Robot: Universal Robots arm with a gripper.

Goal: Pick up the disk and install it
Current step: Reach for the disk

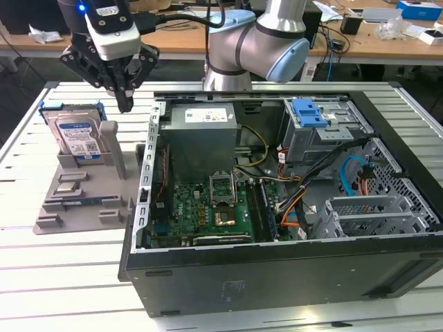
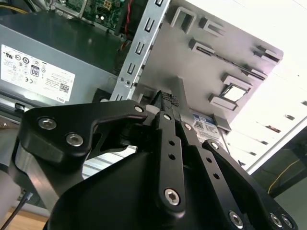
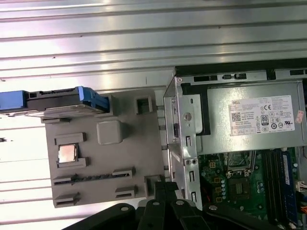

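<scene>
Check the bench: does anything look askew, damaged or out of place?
Nothing stands out. The disk stands on edge in the grey holder, the gripper hangs empty above it, and the open computer case sits square.

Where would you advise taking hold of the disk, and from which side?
By its upper edge, coming down from above, I'd judge. The disk stands upright on its lower edge in the grey holder, so its top sticks up free and its thin body can be pinched across the flat faces.

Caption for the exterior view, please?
Gripper hangs above the grey fixture, beside the upright disk and open computer case.
</scene>
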